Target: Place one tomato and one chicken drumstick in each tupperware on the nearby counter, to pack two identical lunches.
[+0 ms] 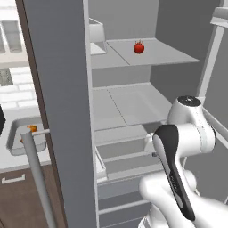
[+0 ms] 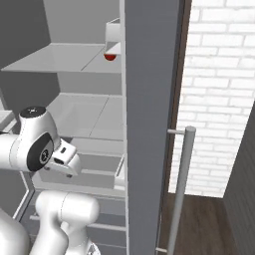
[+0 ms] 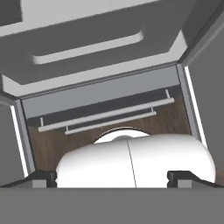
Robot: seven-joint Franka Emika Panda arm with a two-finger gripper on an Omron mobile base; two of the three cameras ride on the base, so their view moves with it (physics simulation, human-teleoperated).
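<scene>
A red tomato [image 1: 139, 47] lies on the upper shelf of the open fridge; in the right base view the tomato [image 2: 110, 57] is half hidden behind a white door bin. My arm is folded in front of the lower shelves, well below the tomato. In the hand view my gripper [image 3: 111, 178] points down at the fridge's bottom drawers, open, with nothing held between its fingertips [image 3: 43, 179]. The counter [image 1: 9, 158] runs along the far left over dark brown cabinets. A tupperware with a chicken drumstick in it is on the counter.
A grey fridge panel [image 1: 58, 111] with a long bar handle [image 1: 38, 173] stands between the shelves and the counter. A tupperware on the counter holds a small orange thing [image 1: 32, 129]. A white bin is fixed to the inside of the fridge door. A brick wall [image 2: 219, 99] is at right.
</scene>
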